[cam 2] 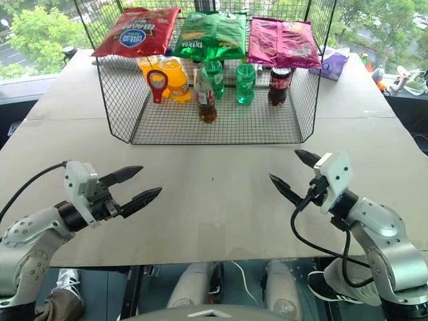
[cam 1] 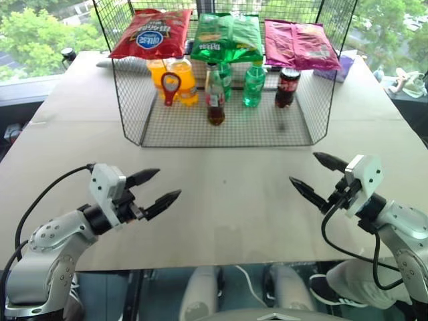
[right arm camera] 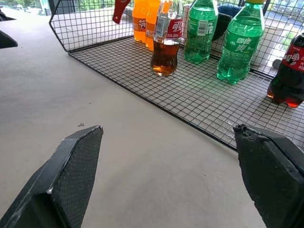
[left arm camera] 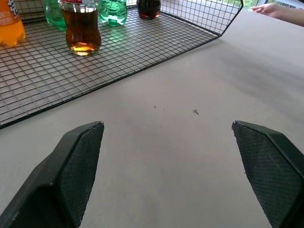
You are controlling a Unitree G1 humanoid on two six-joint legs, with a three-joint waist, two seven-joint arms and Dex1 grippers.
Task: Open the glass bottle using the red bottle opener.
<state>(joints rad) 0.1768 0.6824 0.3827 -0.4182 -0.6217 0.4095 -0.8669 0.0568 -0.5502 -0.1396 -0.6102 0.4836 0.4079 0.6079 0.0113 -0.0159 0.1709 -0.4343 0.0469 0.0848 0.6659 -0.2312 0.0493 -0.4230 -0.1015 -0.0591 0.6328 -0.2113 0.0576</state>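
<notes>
We see our left pincer [cam 1: 159,186] and right pincer [cam 1: 311,175] spread wide, empty, above the pale surface [cam 1: 227,200]. The small clear glass bottle [cam 1: 215,95] stands in the wire basket [cam 1: 227,127], the flat red bottle opener [cam 1: 170,87] hanging just beside it.

Head cameras look down over the table [cam 1: 221,194]; both low wrist cameras face the wire rack [right arm camera: 190,95].

We see a test room by windows [cam 1: 40,33]: a table [cam 1: 221,200] with a wire rack [cam 1: 221,127] at 12 o'clock holding snacks [cam 1: 150,33] and drinks [cam 1: 253,83].
</notes>
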